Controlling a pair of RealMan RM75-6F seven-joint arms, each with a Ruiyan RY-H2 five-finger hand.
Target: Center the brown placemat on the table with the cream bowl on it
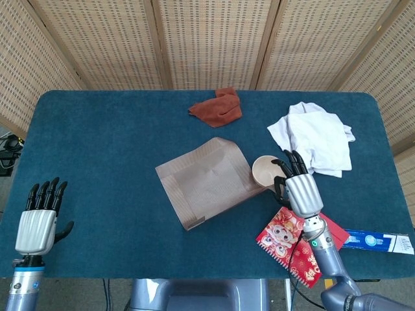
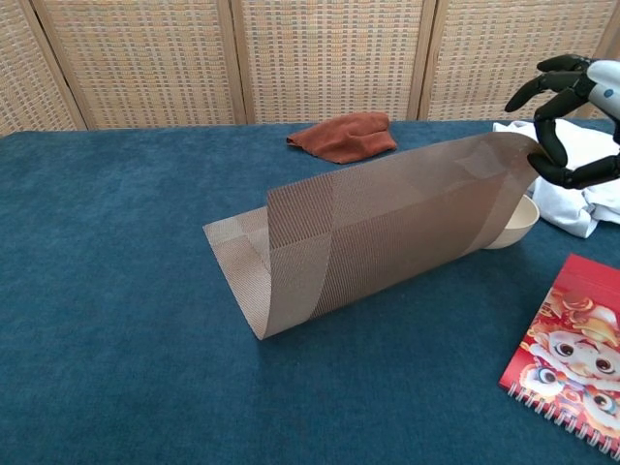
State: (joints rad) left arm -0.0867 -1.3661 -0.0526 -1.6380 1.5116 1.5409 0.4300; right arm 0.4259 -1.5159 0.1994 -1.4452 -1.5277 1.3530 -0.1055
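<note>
Pinching the brown woven placemat (image 2: pixel 378 232) by its raised right edge, right hand (image 1: pixel 297 184), small cream bowl (image 1: pixel 264 171) just right of it, left hand (image 1: pixel 40 217) idle, fingers straight, holding nothing.

Right hand (image 1: pixel 299 188) raised, fingers pinching; left hand (image 1: pixel 39 219) flat, fingers apart.

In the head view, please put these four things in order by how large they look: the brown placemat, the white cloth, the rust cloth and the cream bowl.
1. brown placemat, partly lifted and folded
2. white cloth
3. rust cloth
4. cream bowl, partly hidden by the right hand, so its rank below the rust cloth is less sure.
</note>
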